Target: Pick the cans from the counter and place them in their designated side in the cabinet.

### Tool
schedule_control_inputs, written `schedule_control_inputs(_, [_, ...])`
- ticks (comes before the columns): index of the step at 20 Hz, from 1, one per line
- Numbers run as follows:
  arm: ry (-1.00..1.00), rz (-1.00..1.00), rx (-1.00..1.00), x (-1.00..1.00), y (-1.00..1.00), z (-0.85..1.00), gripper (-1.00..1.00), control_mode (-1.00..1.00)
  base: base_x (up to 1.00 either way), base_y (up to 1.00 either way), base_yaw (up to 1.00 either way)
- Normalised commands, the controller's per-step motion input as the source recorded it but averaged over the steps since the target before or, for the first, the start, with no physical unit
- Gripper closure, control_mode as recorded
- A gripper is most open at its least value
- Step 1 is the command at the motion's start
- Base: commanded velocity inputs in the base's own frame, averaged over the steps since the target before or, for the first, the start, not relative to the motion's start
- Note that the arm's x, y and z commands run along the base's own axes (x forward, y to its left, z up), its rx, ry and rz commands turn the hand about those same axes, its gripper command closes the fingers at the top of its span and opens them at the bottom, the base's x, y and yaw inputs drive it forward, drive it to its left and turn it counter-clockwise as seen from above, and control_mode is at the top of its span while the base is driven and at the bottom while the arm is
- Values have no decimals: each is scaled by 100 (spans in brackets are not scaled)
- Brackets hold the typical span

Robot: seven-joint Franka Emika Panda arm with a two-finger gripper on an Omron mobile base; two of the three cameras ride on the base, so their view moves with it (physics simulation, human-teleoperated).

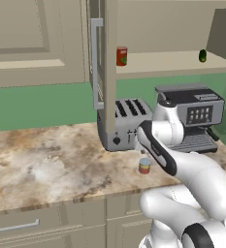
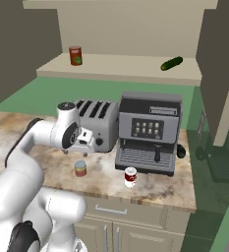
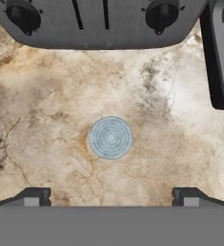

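Observation:
A short can [image 3: 110,137] with a silvery ringed top stands upright on the counter [image 3: 46,120], centred below my open gripper [image 3: 111,198]. Its yellow and red bands show in the base views, where this can [image 1: 144,165] [image 2: 80,168] stands in front of the toaster. My gripper [image 2: 75,153] hangs just above it, pointing down, with nothing between the fingertips [image 3: 34,197]. The other can [image 2: 130,176], dark red over white, stands before the coffee machine near the counter's front edge. The cabinet [image 1: 96,63] is open, its pale shelf [image 2: 121,69] above the counter.
A silver toaster [image 2: 96,123] and a grey coffee machine [image 2: 148,133] stand close behind the cans. On the shelf are a taller red can [image 2: 75,55] at the left and a dark green object [image 2: 171,63] at the right. The open door's edge [image 1: 109,72] hangs over the toaster.

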Motion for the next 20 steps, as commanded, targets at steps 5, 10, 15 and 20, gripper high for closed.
schedule_control_inputs(5, [0, 0, 0, 8, 0, -11, -100, -100, 0, 0, 0])
schedule_control_inputs(10, [0, 0, 0, 7, 0, -10, -100, -100, 0, 0, 0])
schedule_control_inputs(15, [0, 0, 0, 4, 0, -10, -100, -100, 0, 0, 0])
schedule_control_inputs(20, [0, 0, 0, 0, 4, -13, -100, -100, 0, 0, 0])
